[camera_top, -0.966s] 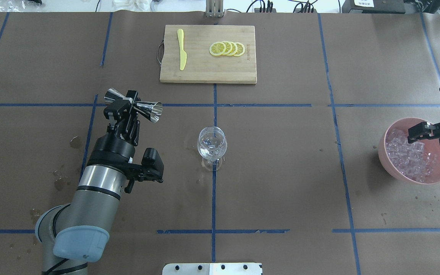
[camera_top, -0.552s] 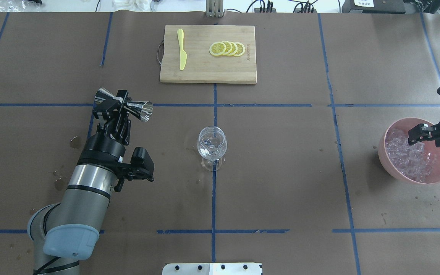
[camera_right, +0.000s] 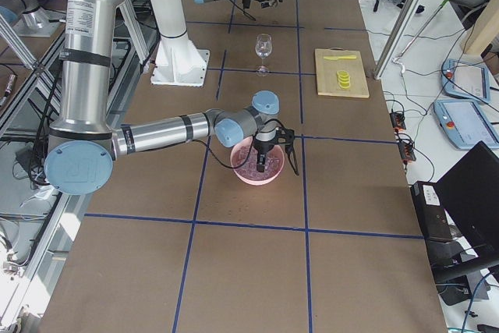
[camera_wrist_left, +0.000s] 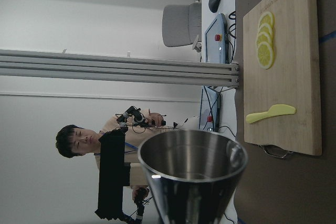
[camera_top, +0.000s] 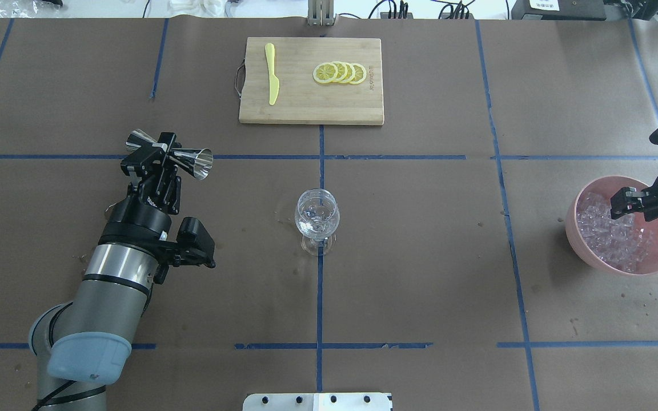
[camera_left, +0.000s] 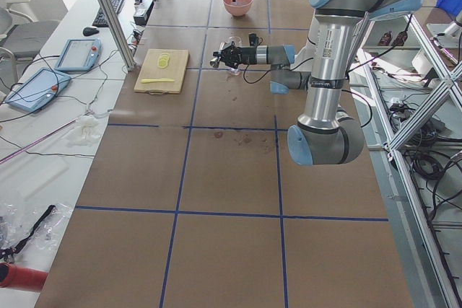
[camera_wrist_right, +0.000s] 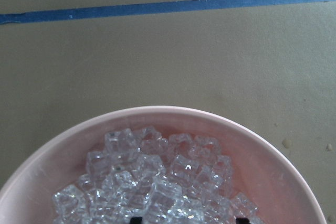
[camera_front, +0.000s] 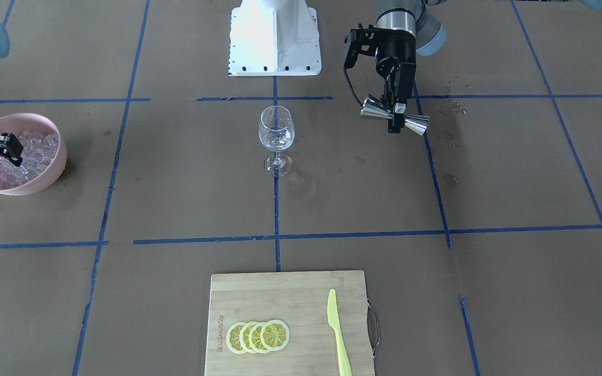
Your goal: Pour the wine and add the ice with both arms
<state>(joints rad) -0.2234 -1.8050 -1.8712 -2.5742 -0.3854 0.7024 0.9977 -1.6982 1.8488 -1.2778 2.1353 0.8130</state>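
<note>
My left gripper [camera_top: 160, 154] is shut on the waist of a steel jigger [camera_top: 195, 161] and holds it sideways above the table, left of the stemmed glass [camera_top: 317, 214]. The jigger's open mouth is at the lower middle of the left wrist view [camera_wrist_left: 191, 182]. The glass stands upright at the table's middle [camera_front: 276, 133]; the wine in it is barely visible. My right gripper [camera_top: 626, 202] is open, its tips down among the ice [camera_top: 609, 234] in the pink bowl [camera_top: 586, 251]. The right wrist view shows the ice [camera_wrist_right: 157, 182] between the two spread tips.
A bamboo cutting board [camera_top: 312, 105] at the far middle carries lemon slices [camera_top: 340, 72] and a yellow knife [camera_top: 272, 74]. The white base block [camera_front: 275, 36] is at the robot's side. Water drops spot the paper near the left arm [camera_front: 455, 107].
My left arm has drawn back to the left with the jigger, farther from the glass. My right gripper has shifted slightly over the bowl, still open.
</note>
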